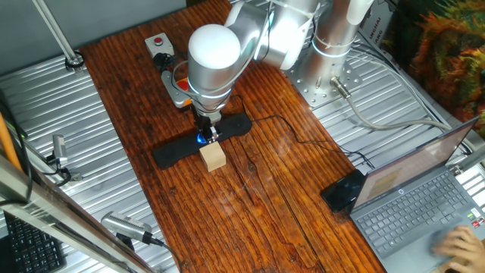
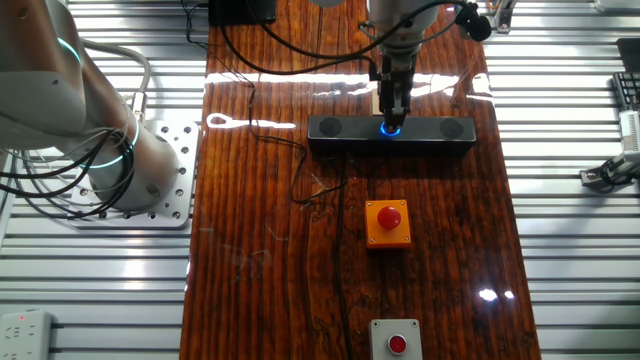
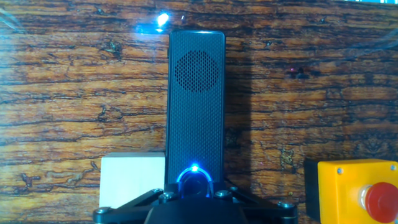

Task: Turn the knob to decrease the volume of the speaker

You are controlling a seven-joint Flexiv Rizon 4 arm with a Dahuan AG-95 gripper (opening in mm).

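The gripper (image 2: 391, 122) stands vertical over the knob (image 3: 194, 180) at the centre of the speaker (image 2: 440, 131). Finger closure on the knob cannot be determined. 1 wooden block (image 1: 214, 157) sits just beside the speaker.

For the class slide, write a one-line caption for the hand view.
Hand view: gripper down at the blue-lit knob of the black speaker, wooden block beside it, orange button box at right.
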